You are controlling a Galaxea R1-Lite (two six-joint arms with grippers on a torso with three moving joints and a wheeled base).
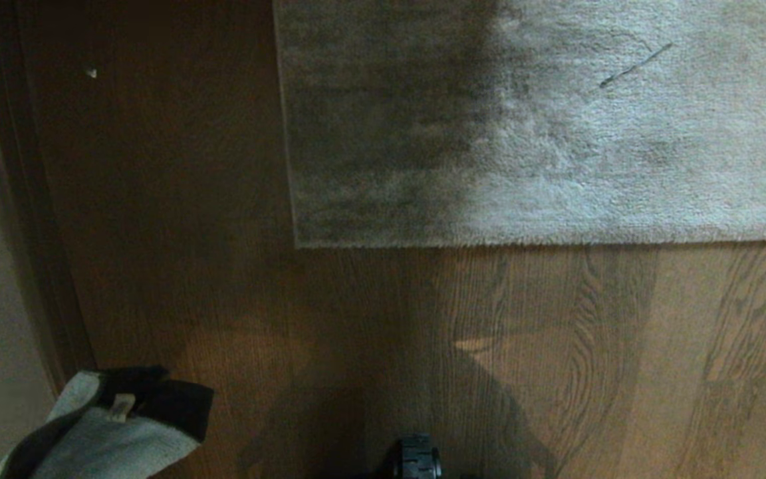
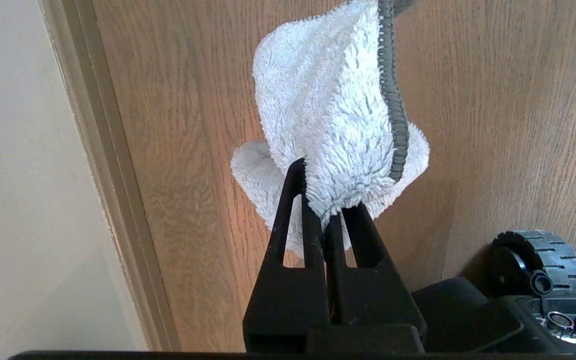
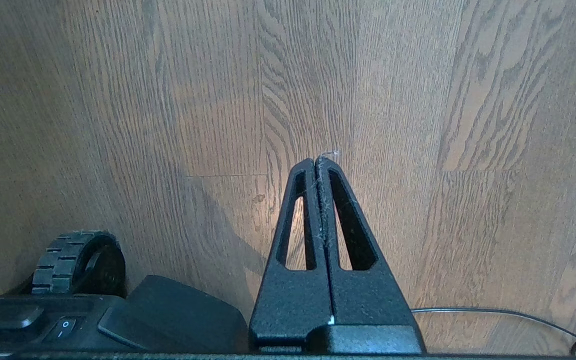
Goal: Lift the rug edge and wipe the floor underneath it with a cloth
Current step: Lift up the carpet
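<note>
A lived-in room of a home is suggested: brown wood-grain plank flooring (image 1: 622, 359) is laid throughout, a plush grey-beige rug (image 1: 556, 133) is spread ahead of the grippers, and a pale wall (image 2: 18, 175) with a skirting board (image 2: 113, 175) is seen beside the left one.

Floor (image 1: 556, 372): wood-grain planks, smooth, low sheen. Rug edge (image 1: 542, 233): short plush pile, streaked, matt. Cloth (image 2: 328, 115): fluffy terry with ribbed hem; gripper fingers (image 3: 293, 220): matt, grainy black plastic.
</note>
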